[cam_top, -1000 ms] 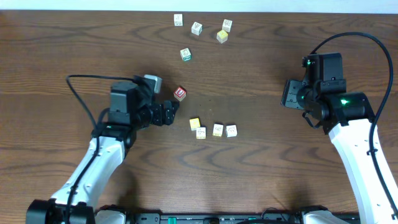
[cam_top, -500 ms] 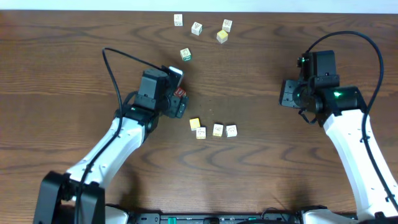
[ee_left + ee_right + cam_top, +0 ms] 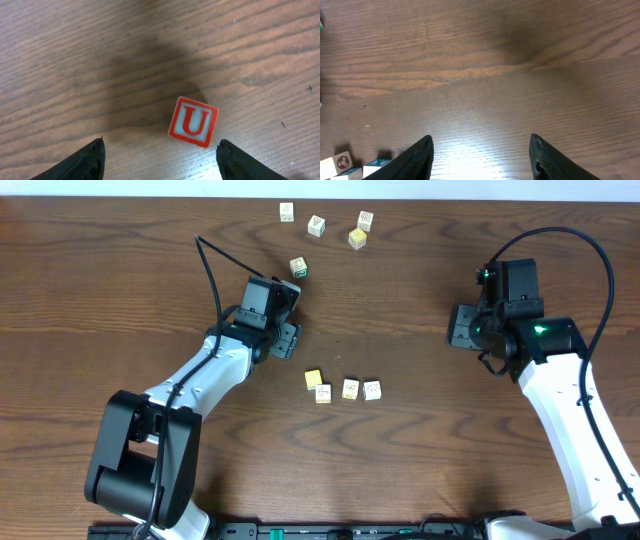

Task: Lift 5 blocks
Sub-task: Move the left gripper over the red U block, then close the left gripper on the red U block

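Observation:
A red-framed block printed with a U (image 3: 193,122) lies flat on the wood. It sits just ahead of my left gripper (image 3: 161,145), which is open, and nearer the right finger (image 3: 235,160); neither finger touches it. In the overhead view the left gripper (image 3: 287,340) covers this block. A row of pale blocks (image 3: 350,388) with a yellow one (image 3: 314,378) lies just right of it. One green-printed block (image 3: 298,268) sits beyond the gripper. My right gripper (image 3: 457,330) is open over bare wood (image 3: 481,137).
Several more blocks (image 3: 357,238) are scattered near the table's far edge. Three blocks (image 3: 342,162) show at the lower left of the right wrist view. The left arm's black cable (image 3: 212,275) loops above the table.
My left arm has swung forward and to the right, bringing its gripper over the red U block, which the overhead view no longer shows. The right arm has shifted slightly.

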Motion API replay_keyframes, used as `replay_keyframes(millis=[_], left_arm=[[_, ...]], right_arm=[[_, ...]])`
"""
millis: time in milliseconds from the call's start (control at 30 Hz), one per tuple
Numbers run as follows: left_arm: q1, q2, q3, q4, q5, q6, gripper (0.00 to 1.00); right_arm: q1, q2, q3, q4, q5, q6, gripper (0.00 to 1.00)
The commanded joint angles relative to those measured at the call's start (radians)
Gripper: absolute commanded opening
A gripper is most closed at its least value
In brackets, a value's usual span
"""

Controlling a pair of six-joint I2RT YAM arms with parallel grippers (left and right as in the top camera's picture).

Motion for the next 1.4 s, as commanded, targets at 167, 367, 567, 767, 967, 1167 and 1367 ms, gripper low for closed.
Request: replay_keyframes(millis=[167,367,567,767,967,1167,1367], left_arm=[[0.0,-0.002,0.031,-0.043,0.092,0.018,0.72],[0.0,-0.002,0.031,-0.043,0.135,0.044,0.72],[0.0,0.01,0.031,-0.032,0.157,0.069,0.72],[0.0,0.054,0.031,0.024,0.156,0.069,0.72],[0.0,0.084,0.031,0.047,0.153,0.07,0.71],[0.0,0.101,0.031,0.051,0.153,0.069,0.49],[0.0,0.101,0.031,0.06,0.153,0.069,0.48]], right_arm=[[-0.007,0.005,-0.006,0.008,0.002,-0.005,0.59],[-0.007,0.005,-0.009,0.007,0.002,-0.005,0.59],[-0.007,0.005,-0.009,0.009,0.002,-0.005,0.59],[-0.007,0.005,-0.009,0.009,0.002,-0.005,0.58],[-0.007,0.005,-0.009,0.016,0.002,-0.005,0.58],[-0.007,0.005,-0.009,0.023,0.002,-0.005,0.59],[-0.007,0.005,-0.009,0.026,0.002,-0.005,0.58]])
